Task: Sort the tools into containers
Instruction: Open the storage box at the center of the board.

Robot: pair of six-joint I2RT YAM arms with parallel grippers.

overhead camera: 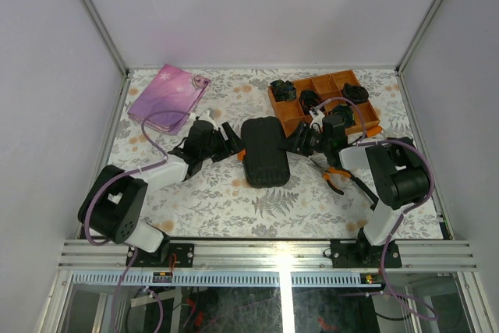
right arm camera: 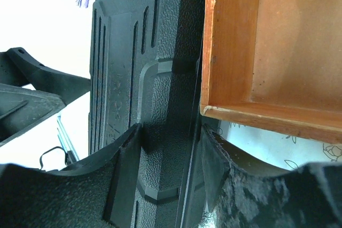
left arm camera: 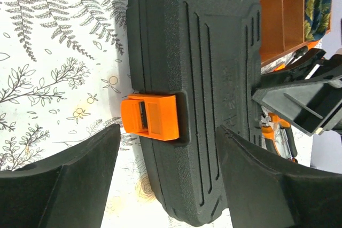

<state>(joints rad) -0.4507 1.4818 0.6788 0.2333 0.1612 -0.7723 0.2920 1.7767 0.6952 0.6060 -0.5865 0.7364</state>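
Centrally, the shut black tool case [overhead camera: 263, 151] lies on the leaf-patterned table [overhead camera: 234, 208], its far right corner close to the orange tray [overhead camera: 323, 83]. The left gripper [overhead camera: 231, 143] is spread, straddling the case's orange latch [left arm camera: 152, 117]. The right gripper [overhead camera: 301, 143] pinches the opposite edge. Pliers [overhead camera: 335, 177] lie just right of the case. Bare surface runs along the near side. A pink pouch [overhead camera: 168, 93] sits back-left, and pale walls [overhead camera: 47, 76] enclose three sides.

Obstacles and clearances:
- Centre: tool case [overhead camera: 265, 151] lying closed, blocking the middle.
- Left gripper [overhead camera: 232, 143], jaws apart, crowding its left side.
- Right gripper [overhead camera: 300, 142] straddling its right edge.
- Orange tray [overhead camera: 341, 82] sitting just beside.
- Pliers [overhead camera: 335, 177] lying front right.
- Table [overhead camera: 234, 204] in front offering passage.
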